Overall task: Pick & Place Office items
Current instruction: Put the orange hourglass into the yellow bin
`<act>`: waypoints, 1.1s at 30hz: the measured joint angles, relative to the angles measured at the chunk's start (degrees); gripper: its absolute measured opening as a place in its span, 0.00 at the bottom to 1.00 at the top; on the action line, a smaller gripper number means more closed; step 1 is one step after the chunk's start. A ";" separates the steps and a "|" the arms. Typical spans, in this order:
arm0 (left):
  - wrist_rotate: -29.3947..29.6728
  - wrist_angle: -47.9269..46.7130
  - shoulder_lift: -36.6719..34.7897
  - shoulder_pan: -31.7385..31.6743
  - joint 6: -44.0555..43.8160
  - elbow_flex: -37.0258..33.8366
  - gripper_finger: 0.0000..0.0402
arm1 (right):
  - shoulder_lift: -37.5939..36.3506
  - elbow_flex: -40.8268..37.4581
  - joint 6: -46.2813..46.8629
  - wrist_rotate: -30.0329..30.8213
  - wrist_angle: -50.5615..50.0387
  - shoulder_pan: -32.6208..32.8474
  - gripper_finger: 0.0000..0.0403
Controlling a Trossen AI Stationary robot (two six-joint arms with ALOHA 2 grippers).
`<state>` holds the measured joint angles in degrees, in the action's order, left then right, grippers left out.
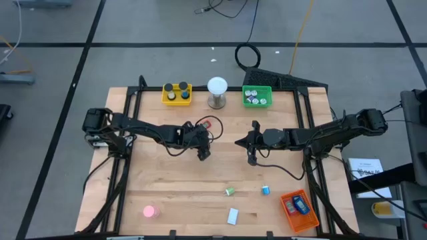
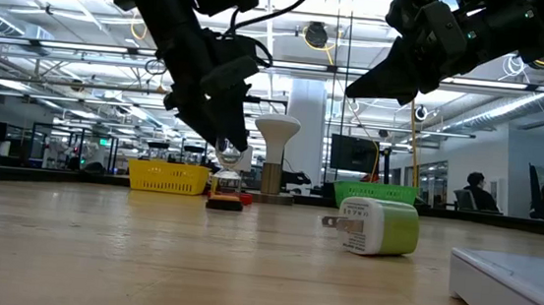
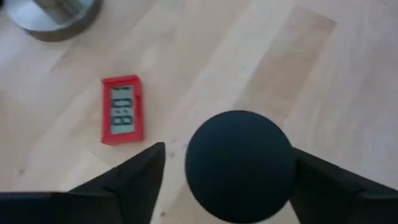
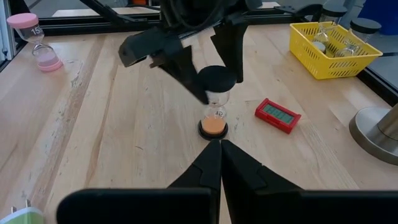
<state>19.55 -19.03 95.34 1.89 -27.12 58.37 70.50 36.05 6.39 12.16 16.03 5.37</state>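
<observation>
The left end effector (image 4: 208, 84) hangs released around a small black-capped hourglass with orange sand (image 4: 214, 102), which stands upright mid-table on the wooden table (image 4: 112, 137), its fingers (image 3: 134, 171) straddling the top cap. A red rectangular digital timer (image 4: 278, 115) lies just beside it. The right end effector (image 4: 219, 149) hovers nearby, clenched and empty.

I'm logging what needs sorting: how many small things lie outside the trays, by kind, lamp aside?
Hourglasses: 2 (pink hourglass, black-capped hourglass)
Red digital timer: 1
Green charger: 1
White box: 1
Small blue item: 1
Total: 6
</observation>
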 joint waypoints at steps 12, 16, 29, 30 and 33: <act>2.81 -1.97 -3.08 -0.96 1.14 -0.09 0.53 | 0.02 0.00 -0.02 0.00 0.00 0.00 0.00; 4.29 -6.43 -8.91 -3.59 0.38 -0.09 0.53 | 0.02 0.02 -0.04 0.00 -0.08 0.00 0.00; 9.26 -13.08 -19.16 -22.19 4.72 -0.09 0.53 | 0.02 0.05 -0.17 0.00 0.09 0.00 0.00; 9.40 -12.74 -18.89 -23.84 5.46 -0.09 0.53 | 0.02 0.07 -0.19 -0.02 0.09 0.00 0.00; 9.49 -12.45 -18.65 -28.46 7.44 -0.09 0.53 | 0.02 0.05 -0.37 -0.02 0.12 0.00 0.00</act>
<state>29.03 -31.48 76.68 -26.57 -19.68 58.28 70.52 36.11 6.03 12.15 16.15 5.37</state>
